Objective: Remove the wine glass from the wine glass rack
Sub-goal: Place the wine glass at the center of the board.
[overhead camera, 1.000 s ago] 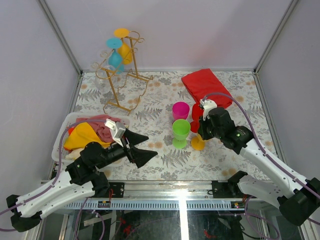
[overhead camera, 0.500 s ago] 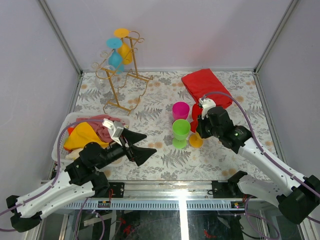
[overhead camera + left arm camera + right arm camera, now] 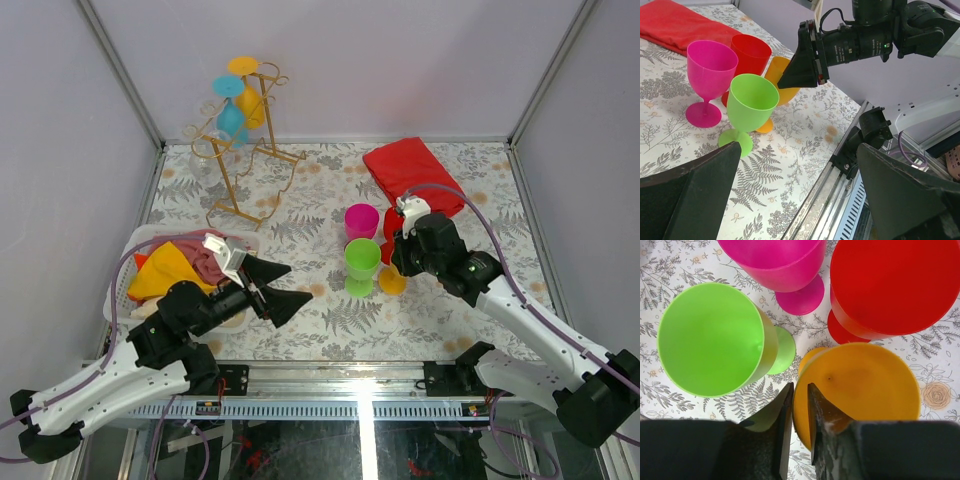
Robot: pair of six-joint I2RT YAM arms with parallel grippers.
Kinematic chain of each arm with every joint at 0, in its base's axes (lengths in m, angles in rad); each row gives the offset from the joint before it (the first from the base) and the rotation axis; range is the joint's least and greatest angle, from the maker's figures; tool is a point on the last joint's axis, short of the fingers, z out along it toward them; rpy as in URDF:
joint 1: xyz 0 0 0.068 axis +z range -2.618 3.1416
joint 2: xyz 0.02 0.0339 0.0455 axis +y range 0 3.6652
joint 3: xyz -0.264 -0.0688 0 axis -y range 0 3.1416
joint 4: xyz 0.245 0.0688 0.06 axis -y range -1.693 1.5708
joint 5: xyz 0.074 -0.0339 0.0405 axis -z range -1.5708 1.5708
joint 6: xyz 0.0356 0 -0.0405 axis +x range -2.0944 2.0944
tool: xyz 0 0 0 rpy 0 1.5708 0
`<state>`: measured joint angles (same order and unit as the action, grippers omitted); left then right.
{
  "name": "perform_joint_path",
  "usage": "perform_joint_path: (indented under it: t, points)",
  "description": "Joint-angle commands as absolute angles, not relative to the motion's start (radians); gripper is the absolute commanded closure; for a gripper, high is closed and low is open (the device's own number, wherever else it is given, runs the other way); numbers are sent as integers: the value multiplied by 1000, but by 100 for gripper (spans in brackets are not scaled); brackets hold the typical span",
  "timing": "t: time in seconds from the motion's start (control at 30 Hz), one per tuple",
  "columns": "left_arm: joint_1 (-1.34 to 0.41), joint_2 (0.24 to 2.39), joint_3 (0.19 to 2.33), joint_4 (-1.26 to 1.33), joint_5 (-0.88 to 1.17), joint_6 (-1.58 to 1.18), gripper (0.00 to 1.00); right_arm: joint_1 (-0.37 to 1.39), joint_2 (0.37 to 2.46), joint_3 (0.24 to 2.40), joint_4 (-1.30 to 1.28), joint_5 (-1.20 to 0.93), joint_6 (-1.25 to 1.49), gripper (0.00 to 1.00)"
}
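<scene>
Desk [image 3: 340,325] is covered in a grey fern-and-flower print. Far left: thin gold wire wine glass rack [image 3: 229,185], feet on the surface. Far right: folded red cloth [image 3: 405,170], lying flat. Right of centre, four plastic goblets stand upright in a tight cluster: pink goblet [image 3: 711,65], red goblet [image 3: 751,50], green goblet [image 3: 752,102], orange goblet [image 3: 772,67]. Near left: white plastic basket [image 3: 117,283] of cloths.

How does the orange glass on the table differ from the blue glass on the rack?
The orange glass stands foot down on the table; the blue glass hangs upside down on the gold rack, foot up. The orange glass has a green glass, a pink glass and a red glass beside it; the blue glass a yellow glass and a clear glass. Both are plain-coloured stemmed glasses.
</scene>
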<state>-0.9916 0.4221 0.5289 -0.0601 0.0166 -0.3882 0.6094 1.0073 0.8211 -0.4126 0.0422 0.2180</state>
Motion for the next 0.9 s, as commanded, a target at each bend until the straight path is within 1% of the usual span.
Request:
perform_joint_path:
  t: [0.0, 0.53, 0.63, 0.7, 0.87]
  points:
    - [-988, 420, 561, -41, -13, -377, 0, 612, 1011, 846, -380, 63, 210, 73]
    - [-989, 562, 753, -189, -162, -352, 0, 612, 1024, 906, -425, 83, 198, 68]
    - [-988, 561, 765, -198, -177, -346, 0, 613, 1028, 901, -425, 28, 191, 72]
    - [-989, 553, 765, -201, -188, -347, 0, 612, 1035, 896, -425, 8, 196, 73]
    - [-988, 530, 762, -209, -219, -361, 0, 612, 1045, 881, -417, 72, 204, 74]
